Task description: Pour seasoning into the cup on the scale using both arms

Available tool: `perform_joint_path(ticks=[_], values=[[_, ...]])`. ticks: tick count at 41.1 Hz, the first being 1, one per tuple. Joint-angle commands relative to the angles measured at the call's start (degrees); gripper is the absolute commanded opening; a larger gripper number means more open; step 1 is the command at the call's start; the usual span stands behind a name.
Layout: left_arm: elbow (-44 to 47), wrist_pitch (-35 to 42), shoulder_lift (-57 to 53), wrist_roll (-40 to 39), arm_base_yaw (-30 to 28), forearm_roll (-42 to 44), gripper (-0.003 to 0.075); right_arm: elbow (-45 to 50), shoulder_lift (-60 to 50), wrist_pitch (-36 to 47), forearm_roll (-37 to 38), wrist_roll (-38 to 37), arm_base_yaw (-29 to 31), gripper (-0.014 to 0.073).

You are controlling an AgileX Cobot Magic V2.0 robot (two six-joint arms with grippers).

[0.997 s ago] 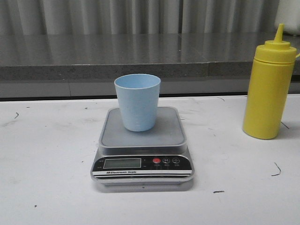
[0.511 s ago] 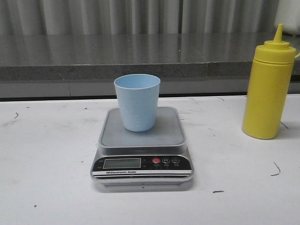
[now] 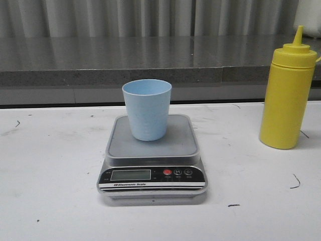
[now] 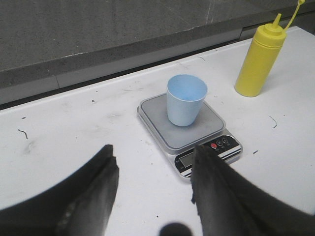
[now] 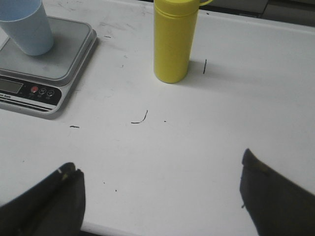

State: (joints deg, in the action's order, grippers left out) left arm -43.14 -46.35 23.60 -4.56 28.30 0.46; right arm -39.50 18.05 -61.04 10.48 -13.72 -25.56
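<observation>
The light blue cup (image 3: 147, 109) stands upright on the steel platform of the scale (image 3: 152, 155) at the table's middle; both also show in the left wrist view, the cup (image 4: 186, 100) on the scale (image 4: 189, 135), and in the right wrist view, the cup (image 5: 27, 27) on the scale (image 5: 44, 69). The yellow seasoning bottle (image 3: 288, 93) stands upright at the right, apart from the scale, also in the left wrist view (image 4: 258, 60) and the right wrist view (image 5: 174, 42). My left gripper (image 4: 155, 167) is open and empty, short of the scale. My right gripper (image 5: 160, 177) is open wide and empty, short of the bottle. Neither gripper shows in the front view.
A white table (image 3: 55, 165) with small dark marks carries everything. A grey stone ledge (image 3: 110, 63) and a curtain run along the back. The table's near edge shows in the right wrist view (image 5: 113, 231).
</observation>
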Motion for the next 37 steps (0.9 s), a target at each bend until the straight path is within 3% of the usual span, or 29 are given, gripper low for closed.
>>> perform_joint_path(ticks=[1,17,22,32,35,37], values=[[-1.6,4.5,0.4,-0.2,0.0,-0.5,0.0347,-1.7,0.5,3.3,0.6,0.8,0.1,0.0652],[-1.6,4.5,0.4,-0.2,0.0,-0.5,0.0347,-1.7,0.5,3.4,1.1,0.8,0.1,0.063],[-1.6,4.5,0.4,-0.2,0.0,-0.5,0.0347,-1.7,0.5,3.4,1.1,0.8,0.1,0.0473],[-1.6,4.5,0.4,-0.2,0.0,-0.5,0.0341,-1.7,0.5,3.4,1.1,0.8,0.1,0.0015],[-1.6,4.5,0.4,-0.2,0.0,-0.5,0.0291,-1.7,0.5,3.4,1.1,0.8,0.1,-0.007],[-1.6,4.4,0.4,-0.2,0.0,-0.5,0.0212,-1.7,0.5,3.2,1.1,0.8,0.1,-0.0064]])
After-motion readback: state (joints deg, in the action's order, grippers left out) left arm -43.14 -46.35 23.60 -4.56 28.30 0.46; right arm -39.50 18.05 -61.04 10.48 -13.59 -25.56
